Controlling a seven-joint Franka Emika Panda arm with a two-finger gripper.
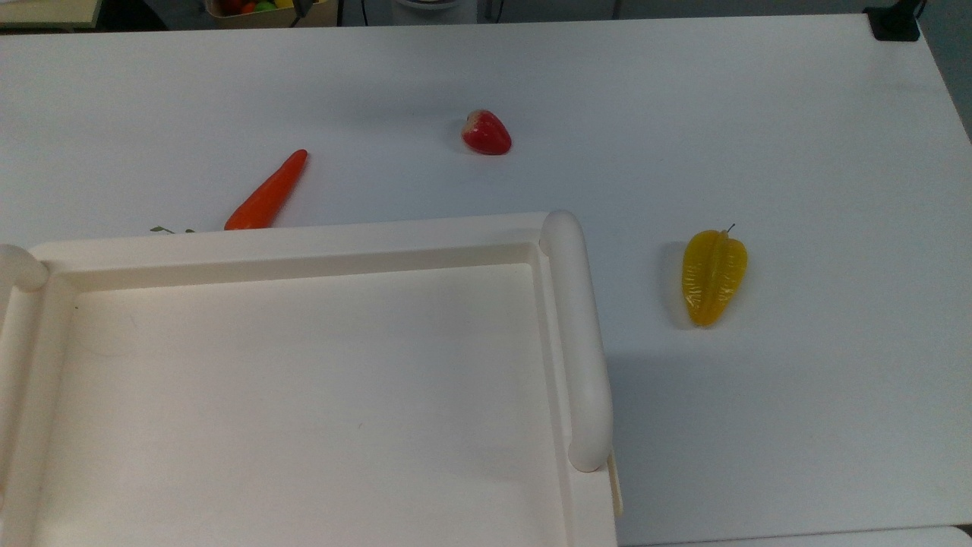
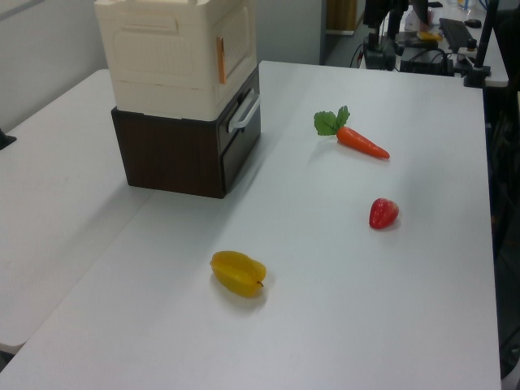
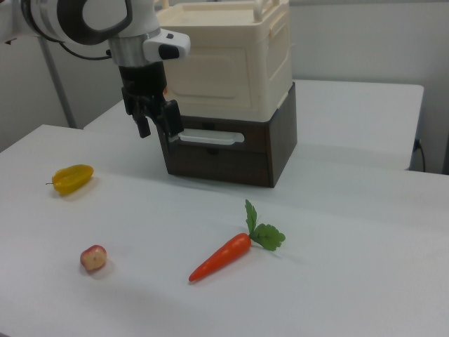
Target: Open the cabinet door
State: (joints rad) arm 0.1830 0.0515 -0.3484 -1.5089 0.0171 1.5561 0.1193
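Cabinet door (image 3: 214, 76), a thin flat cream-white panel, sits shut on the front of the large cream-white box cabinet (image 3: 231, 49), which rests on a dark brown drawer base (image 3: 224, 151) on the white table (image 3: 337, 281). In the right view the robot's black two-finger gripper (image 3: 156, 121) hangs just off the door's left edge, jaws fully parted and holding nothing. The approach step seems in hand; the next move likely calls for catching the door's free edge and swinging it outward.
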